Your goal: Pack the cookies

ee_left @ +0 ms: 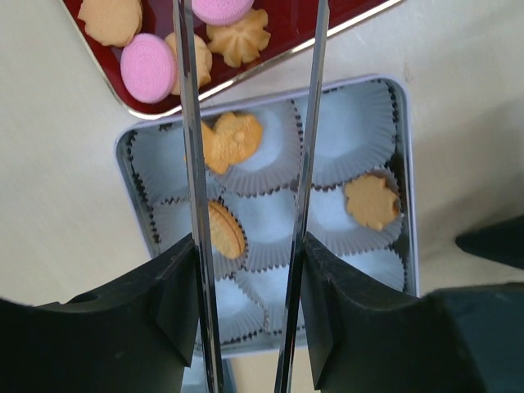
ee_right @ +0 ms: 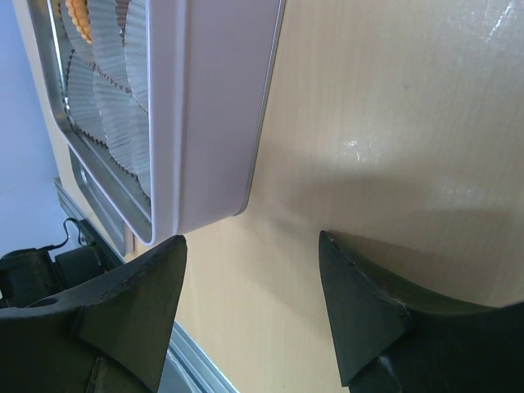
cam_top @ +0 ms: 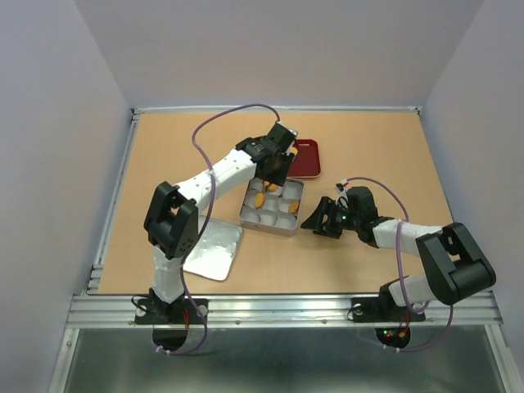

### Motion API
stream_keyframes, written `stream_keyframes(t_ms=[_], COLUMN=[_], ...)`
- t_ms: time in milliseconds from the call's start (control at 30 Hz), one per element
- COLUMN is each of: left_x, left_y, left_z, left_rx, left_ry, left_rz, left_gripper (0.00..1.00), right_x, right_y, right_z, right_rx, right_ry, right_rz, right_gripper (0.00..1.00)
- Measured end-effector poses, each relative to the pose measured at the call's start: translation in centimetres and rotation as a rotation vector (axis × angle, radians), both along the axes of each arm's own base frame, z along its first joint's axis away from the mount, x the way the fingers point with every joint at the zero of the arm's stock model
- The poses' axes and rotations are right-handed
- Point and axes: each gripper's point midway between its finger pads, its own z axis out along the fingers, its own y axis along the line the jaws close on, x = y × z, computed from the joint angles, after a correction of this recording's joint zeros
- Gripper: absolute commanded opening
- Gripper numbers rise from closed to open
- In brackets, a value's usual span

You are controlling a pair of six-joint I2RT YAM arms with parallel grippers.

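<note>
The silver tin (cam_top: 288, 230) of paper cups sits mid-table, with the dark red tray (cam_top: 309, 160) just behind it. In the left wrist view the tin (ee_left: 407, 164) holds three cookies: an orange flower (ee_left: 235, 137), a sandwich biscuit on edge (ee_left: 224, 230) and another flower (ee_left: 372, 201). The tray (ee_left: 295, 24) carries a pink cookie (ee_left: 149, 67), a yellow flower (ee_left: 239, 37) and others. My left gripper (ee_left: 250, 246) (cam_top: 274, 155) hovers over the tin's far edge, part open on long metal tongs (ee_left: 199, 164) whose tips run out of frame by a pink cookie (ee_left: 221, 8). My right gripper (ee_right: 250, 246) (cam_top: 319, 219) rests open beside the tin's wall (ee_right: 213, 123).
A silver lid (cam_top: 214, 250) lies flat on the table near the left arm's base. Raised metal rails border the wooden table (cam_top: 385, 155), and grey walls close it in on three sides.
</note>
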Motion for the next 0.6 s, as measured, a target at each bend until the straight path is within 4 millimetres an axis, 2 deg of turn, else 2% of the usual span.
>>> stream_keyframes(t_ms=[200,400,600], left_x=[2.0,2.9,3.3], left_y=[-0.3,-0.4,-0.4], left_z=[-2.4,-3.3,-5.0], left_rx=[0.029,0.023,0.037], left_ry=[0.023,0.035,0.056], left_rz=[0.009,0.004,0.001], left_gripper=[0.56,0.56,0.56], right_x=[0.0,0.2,0.3], right_y=[0.0,0.0,0.1], right_z=[0.0,0.0,0.0], right_rx=[0.012,0.027,0.049], right_ry=[0.001,0.004,0.005], right_rz=[0.005,0.008,0.014], right_gripper=[0.71,0.71,0.71])
